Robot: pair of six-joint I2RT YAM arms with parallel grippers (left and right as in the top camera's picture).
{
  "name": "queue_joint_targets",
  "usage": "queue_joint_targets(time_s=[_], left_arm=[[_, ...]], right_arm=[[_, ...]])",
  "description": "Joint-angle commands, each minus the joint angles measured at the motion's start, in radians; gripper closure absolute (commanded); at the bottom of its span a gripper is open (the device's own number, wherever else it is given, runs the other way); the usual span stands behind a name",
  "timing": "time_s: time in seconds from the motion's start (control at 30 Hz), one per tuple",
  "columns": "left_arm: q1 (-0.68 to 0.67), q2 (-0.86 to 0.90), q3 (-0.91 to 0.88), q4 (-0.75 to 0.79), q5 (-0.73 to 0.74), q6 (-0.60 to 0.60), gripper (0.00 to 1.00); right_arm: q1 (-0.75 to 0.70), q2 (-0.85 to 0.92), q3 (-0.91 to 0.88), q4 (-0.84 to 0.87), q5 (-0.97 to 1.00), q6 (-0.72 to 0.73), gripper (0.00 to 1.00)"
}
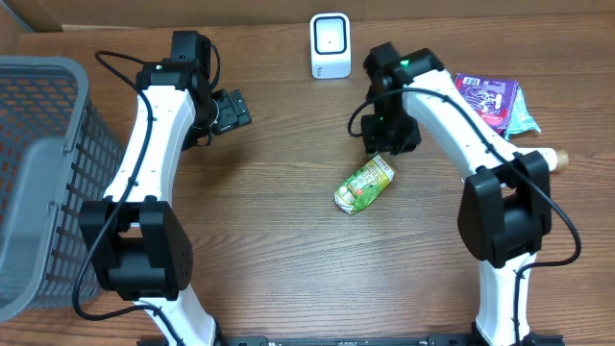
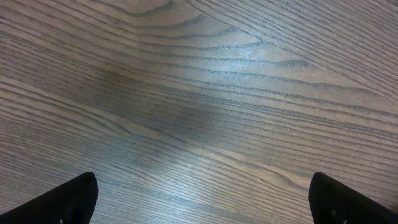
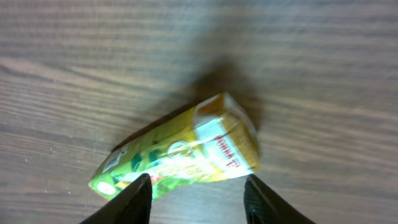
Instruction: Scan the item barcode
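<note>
The right gripper hangs part-open, holding nothing, over the green and yellow packet; closing off-centre could skid it aside

The left pincer hangs over the bench, its two black fingertips showing only at the lower corners of the view, spread wide apart. Wood grain runs in slanting lines across the brown surface between them. A pale sheen of light lies across the upper middle, with a darker patch to its left
</note>
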Motion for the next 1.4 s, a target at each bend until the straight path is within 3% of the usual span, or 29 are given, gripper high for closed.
queue_joint_targets(time_s=[0.0,0.17,0.3,0.4,0.73,0.93,1.07,1.37], left_arm=[[0.002,-0.013,0.006,0.003,-0.013,-0.01,0.01],[0.002,-0.013,0.006,0.003,-0.013,-0.01,0.0],[0.002,-0.013,0.006,0.003,-0.013,-0.01,0.0],[0.002,-0.013,0.006,0.003,-0.013,-0.01,0.01],[0.002,-0.013,0.006,0.003,-0.013,-0.01,0.0],[0.002,-0.013,0.006,0.003,-0.013,-0.01,0.01],[0.002,-0.013,0.006,0.003,-0.013,-0.01,0.0],[0.002,-0.013,0.006,0.003,-0.013,-0.01,0.01]], right_arm=[[-0.037,-0.035,-0.02,0.036,-0.009,-0.062,0.48],[-0.062,-0.034,-0.109,0.076,-0.096,-0.037,0.48],[-0.093,-0.034,-0.16,0.075,-0.182,0.056,0.43],[-0.117,-0.034,-0.173,0.076,-0.237,0.047,0.4],[-0.12,-0.032,-0.175,0.193,-0.158,-0.117,0.38],[-0.12,-0.021,-0.175,0.199,-0.349,-0.332,0.41],[-0.117,-0.021,-0.175,0.158,-0.341,-0.413,0.29],[-0.114,-0.017,-0.205,0.126,-0.288,-0.583,0.24]])
